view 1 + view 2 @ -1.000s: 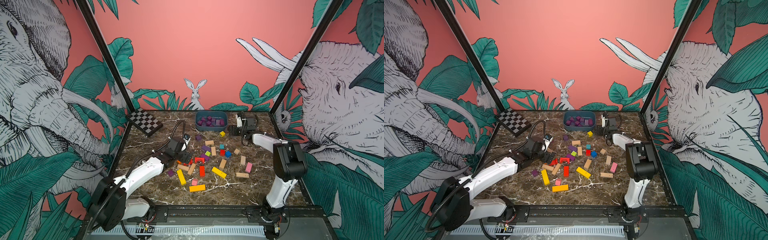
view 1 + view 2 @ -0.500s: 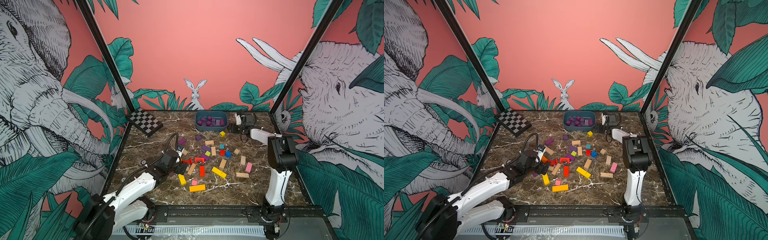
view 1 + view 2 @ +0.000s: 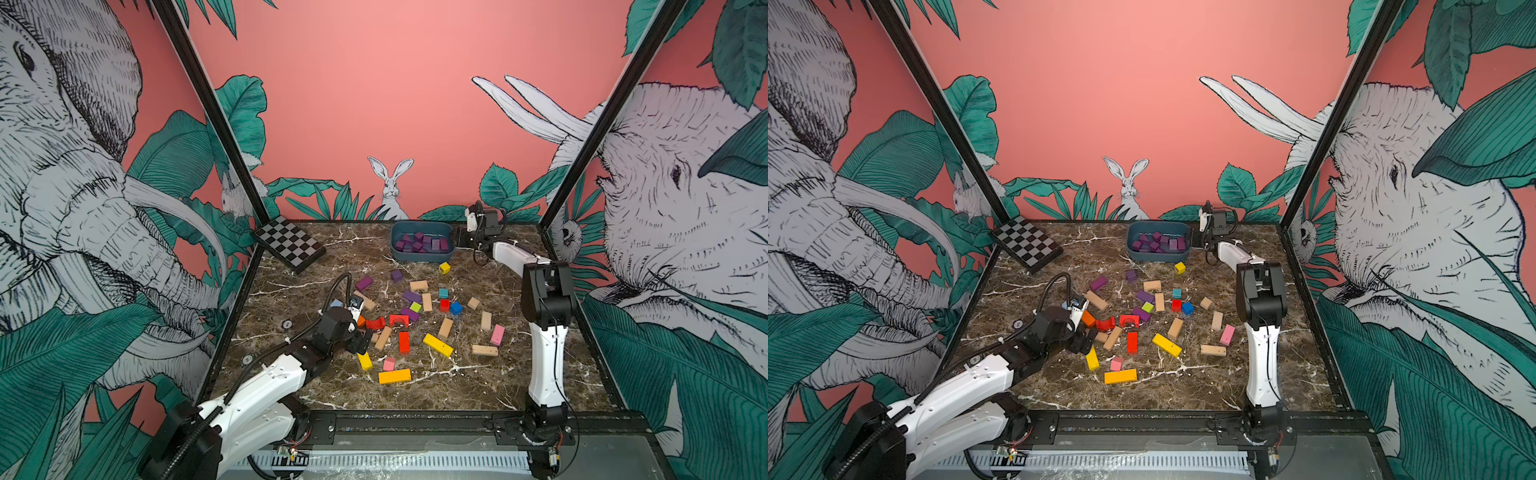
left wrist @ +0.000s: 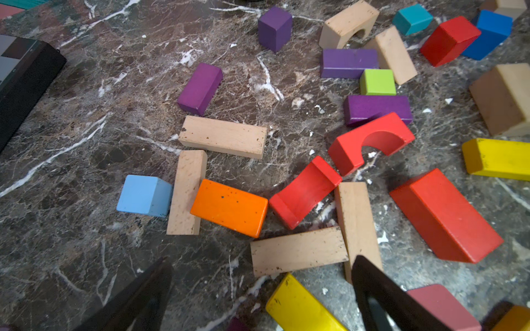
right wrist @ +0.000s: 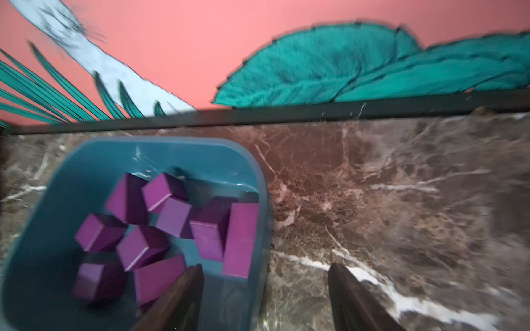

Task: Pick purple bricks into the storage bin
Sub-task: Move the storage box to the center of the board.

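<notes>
Purple bricks (image 3: pixel 422 243) mostly heaped in the storage bin (image 3: pixel 420 258); five more loose on the table (image 3: pixel 478 386). Left to right across both top views:

Far left, at the back corner: checkerboard slab (image 3: pixel 289 246), flat on the table, well apart from every block.

Next, left hand (image 3: pixel 360 337): hangs low at the near-left edge of the coloured scatter, fingers (image 4: pixel 149 289) spread wide, grips nothing. Under the gap in the left wrist view, a tan block (image 4: pixel 298 250) and a yellow block (image 4: pixel 298 308).

Mid-table, beyond that hand: lone purple bar (image 3: pixel 364 283), then purple cube (image 3: pixel 397 275), then far purple bar (image 3: pixel 412 296) and near purple bar (image 3: pixel 409 314) with a lime cube (image 3: pixel 415 307) between them. Just beside the near bar, a red arch (image 3: pixel 398 320).

Right of centre, at the back: the dark blue bin again, roughly ten purple bricks piled inside, a yellow cube (image 3: pixel 444 268) just in front.

Far right: right hand (image 3: pixel 460 239), just beside the bin's right wall, fingers parted, empty. Blurred right wrist view: one finger (image 5: pixel 183 295) above the bin's interior, its mate above bare table.
</notes>
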